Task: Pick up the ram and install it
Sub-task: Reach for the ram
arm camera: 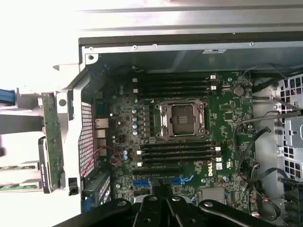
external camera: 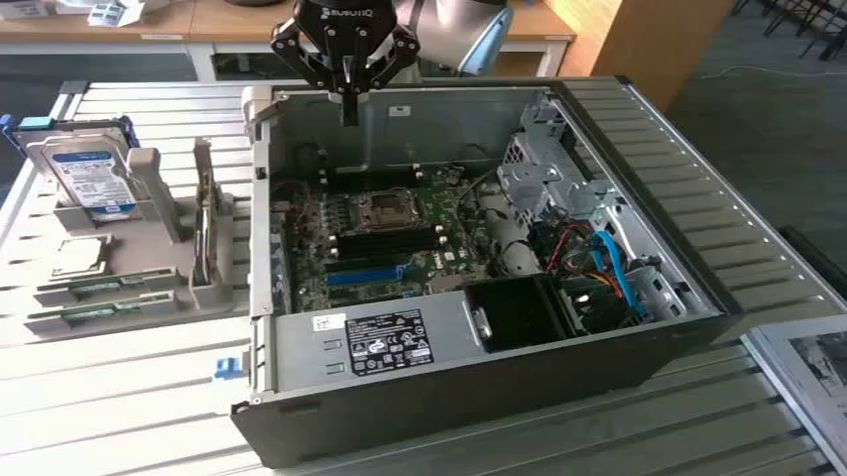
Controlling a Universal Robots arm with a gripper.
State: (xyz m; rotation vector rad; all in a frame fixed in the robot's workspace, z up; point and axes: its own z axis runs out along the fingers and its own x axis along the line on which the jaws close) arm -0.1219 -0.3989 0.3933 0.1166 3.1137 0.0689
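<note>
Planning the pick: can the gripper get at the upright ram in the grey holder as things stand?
Probably yes. The ram stands outside the case, top edge exposed, nothing above it. The gripper, shut, hangs high over the motherboard.

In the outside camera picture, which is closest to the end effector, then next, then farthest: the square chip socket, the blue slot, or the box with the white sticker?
The end effector shows against the far wall of the case.
1. Chip socket, middle of the motherboard.
2. Blue slot, closer to the camera.
3. Box with the white sticker, at the case's near end.
</note>
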